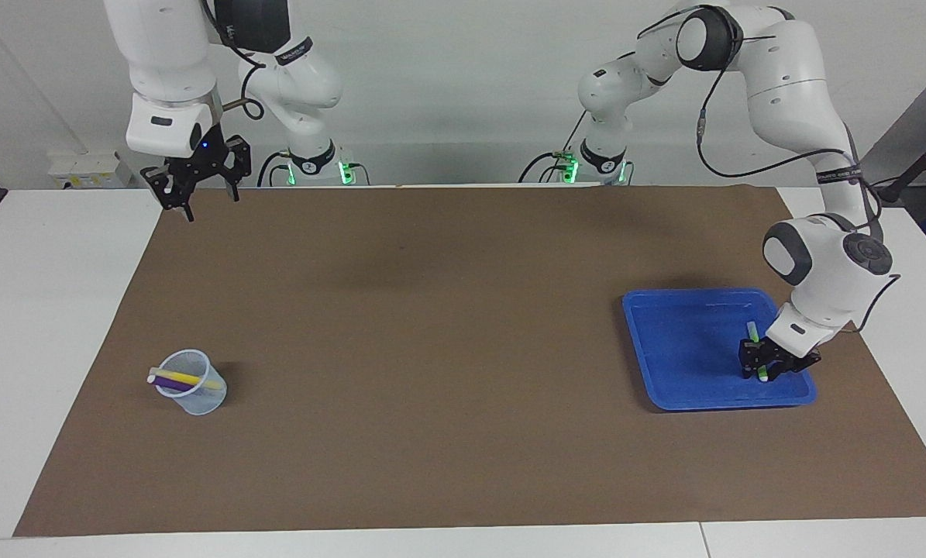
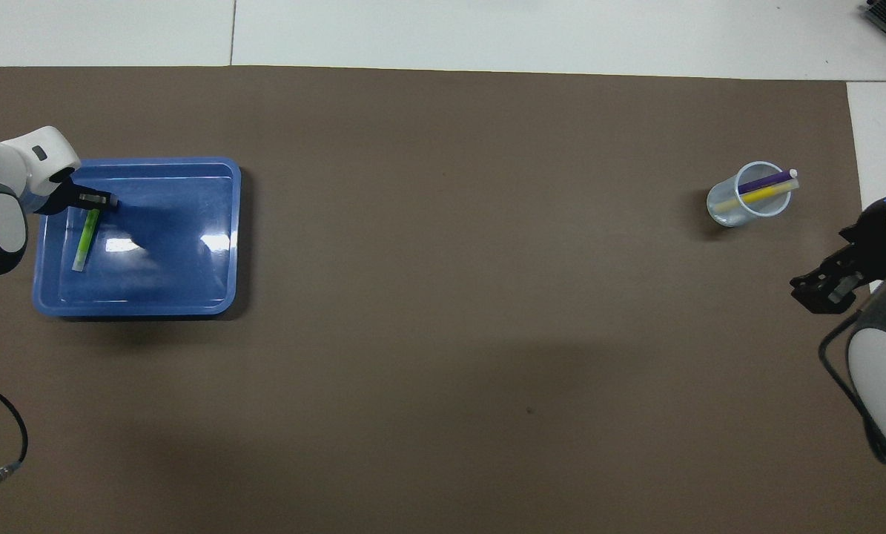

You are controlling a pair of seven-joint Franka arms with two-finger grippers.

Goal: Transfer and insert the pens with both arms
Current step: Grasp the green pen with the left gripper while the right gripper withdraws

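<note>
Green pen in blue tray

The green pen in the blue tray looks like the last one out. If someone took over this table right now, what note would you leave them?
Left hand: down in the blue tray, its fingers around the green pen, which lies on the tray floor; a firm grip can't be confirmed.
Right hand: open, empty, waiting up over the table edge at its own end.
Done: purple pen and yellow pen are in the clear cup.
Left: lift the green pen, pass it to the right hand, drop it in the cup.
</note>
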